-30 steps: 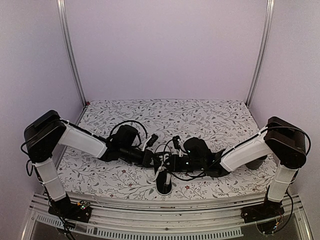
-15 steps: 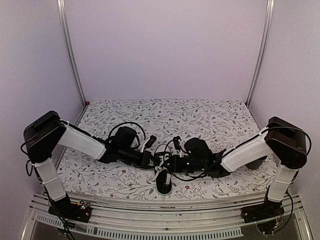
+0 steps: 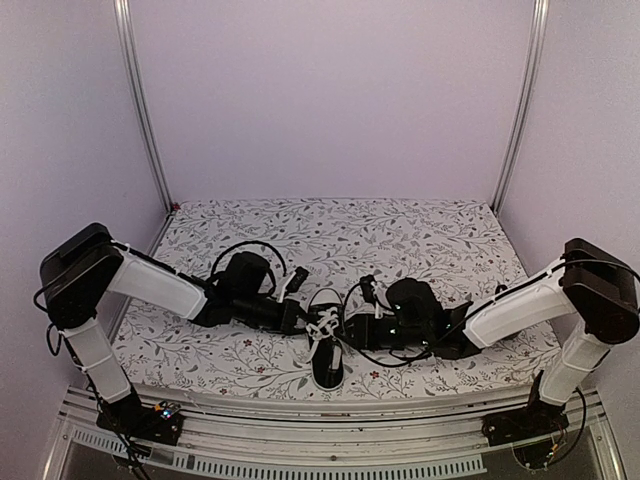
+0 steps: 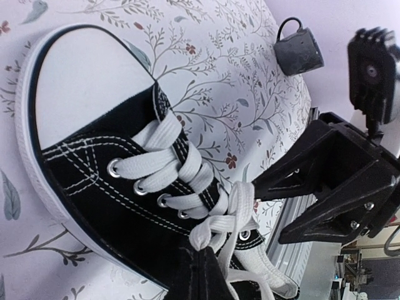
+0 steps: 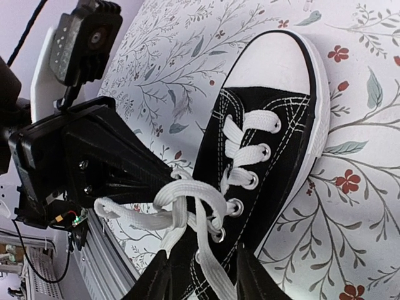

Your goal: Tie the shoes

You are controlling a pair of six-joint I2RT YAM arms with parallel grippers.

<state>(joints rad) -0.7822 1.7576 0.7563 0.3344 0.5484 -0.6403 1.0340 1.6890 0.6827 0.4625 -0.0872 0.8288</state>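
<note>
**Sneaker position.** The black sneaker (image 3: 327, 362) lies on the floral tabletop (image 3: 420, 235) close to the near edge, about midway between the left and right edges. Its white toe cap (image 4: 87, 81) points toward the far edge and its heel toward the near edge. The sole rests on the surface.

**Laces.** The white laces (image 4: 153, 164) run crosswise through the eyelets. Above the top eyelets they cross in a loose knot lifted off the tongue, and a free end trails toward the heel.

**Left gripper** (image 5: 167, 179). It reaches in from the left-edge side. Its jaws are clenched together on a strand of the laces at the knot.

**Right gripper** (image 5: 203, 251). It reaches in from the right-edge side, beside the ankle opening. Its jaws stand apart, released, with one lace end running between them. Whether either jaw touches the sneaker cannot be told.

**Other items.** A dark grey mug (image 4: 299, 51) stands upright toward the right edge, well apart from the sneaker.
</note>
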